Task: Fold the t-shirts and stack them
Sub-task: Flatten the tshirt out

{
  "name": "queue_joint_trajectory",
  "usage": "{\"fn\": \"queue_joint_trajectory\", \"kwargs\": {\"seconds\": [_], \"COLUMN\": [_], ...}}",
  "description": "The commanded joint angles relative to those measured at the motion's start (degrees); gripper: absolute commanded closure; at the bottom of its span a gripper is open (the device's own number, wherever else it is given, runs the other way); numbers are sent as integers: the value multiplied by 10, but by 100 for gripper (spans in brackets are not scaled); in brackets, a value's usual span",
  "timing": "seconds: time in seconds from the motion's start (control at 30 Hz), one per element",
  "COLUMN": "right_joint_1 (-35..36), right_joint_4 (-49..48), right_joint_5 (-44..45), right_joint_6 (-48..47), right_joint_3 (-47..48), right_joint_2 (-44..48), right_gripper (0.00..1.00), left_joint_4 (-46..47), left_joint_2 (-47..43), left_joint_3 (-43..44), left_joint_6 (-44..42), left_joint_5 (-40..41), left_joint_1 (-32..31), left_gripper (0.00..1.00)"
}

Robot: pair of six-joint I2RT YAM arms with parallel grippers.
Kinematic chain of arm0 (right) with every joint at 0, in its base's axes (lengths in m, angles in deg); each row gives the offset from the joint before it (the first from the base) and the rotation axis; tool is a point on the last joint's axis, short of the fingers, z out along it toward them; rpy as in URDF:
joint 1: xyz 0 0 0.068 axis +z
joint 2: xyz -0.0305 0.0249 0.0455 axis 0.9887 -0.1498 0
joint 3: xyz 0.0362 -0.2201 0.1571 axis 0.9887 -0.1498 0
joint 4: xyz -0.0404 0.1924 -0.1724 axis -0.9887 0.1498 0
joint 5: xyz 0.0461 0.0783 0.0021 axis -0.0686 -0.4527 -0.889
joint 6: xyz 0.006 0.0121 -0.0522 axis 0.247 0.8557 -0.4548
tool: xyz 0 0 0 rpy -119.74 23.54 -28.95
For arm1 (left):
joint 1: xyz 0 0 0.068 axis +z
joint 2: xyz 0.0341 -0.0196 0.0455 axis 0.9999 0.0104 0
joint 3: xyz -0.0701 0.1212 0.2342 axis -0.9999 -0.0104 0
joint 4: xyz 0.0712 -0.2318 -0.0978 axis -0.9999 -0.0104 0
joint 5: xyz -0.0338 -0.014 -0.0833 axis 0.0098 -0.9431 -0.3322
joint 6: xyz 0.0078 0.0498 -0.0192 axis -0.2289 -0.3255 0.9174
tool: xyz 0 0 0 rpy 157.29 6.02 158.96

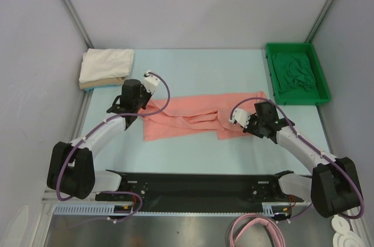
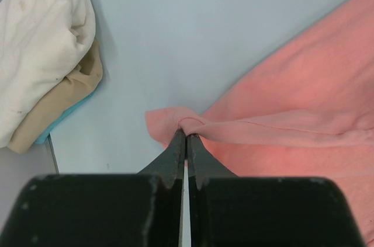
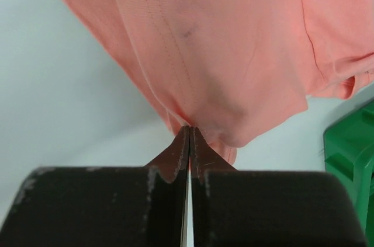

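Note:
A salmon-pink t-shirt [image 1: 193, 117] lies stretched across the middle of the table. My left gripper [image 1: 145, 107] is shut on its left corner; the pinched fold [image 2: 190, 123] shows at the fingertips [image 2: 180, 142]. My right gripper [image 1: 232, 123] is shut on the shirt's near right edge, and the cloth [image 3: 222, 54] bunches at the fingertips [image 3: 183, 139]. A folded white shirt [image 1: 107, 63] lies on a tan one [image 1: 99, 84] at the far left, also in the left wrist view [image 2: 41, 37]. A dark green shirt [image 1: 297, 70] lies crumpled in the tray.
A bright green plastic tray [image 1: 272, 75] stands at the far right; its corner shows in the right wrist view [image 3: 350, 153]. Grey walls close the table at the left, back and right. Purple cables loop over both wrists.

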Motion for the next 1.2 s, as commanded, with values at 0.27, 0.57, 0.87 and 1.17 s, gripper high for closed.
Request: {"fn": "queue_joint_trajectory", "kwargs": {"seconds": [0.27, 0.57, 0.87, 1.17], "right_joint_1": [19, -32, -130, -129], "right_joint_4": [41, -45, -39, 23], "right_joint_5": [14, 50, -16, -48], "right_joint_6": [35, 142, 200, 210], "right_joint_3": [81, 164, 287, 447], "right_joint_2": [104, 148, 191, 210], "right_gripper": [100, 100, 100, 100], "left_joint_4": [16, 10, -54, -186], "left_joint_2": [-29, -118, -299, -390], "left_joint_3": [6, 25, 51, 179], "left_joint_6": [-1, -42, -103, -135], "left_joint_5": [2, 45, 37, -13], "left_joint_1": [11, 11, 11, 11], "left_gripper": [100, 99, 99, 100]}}
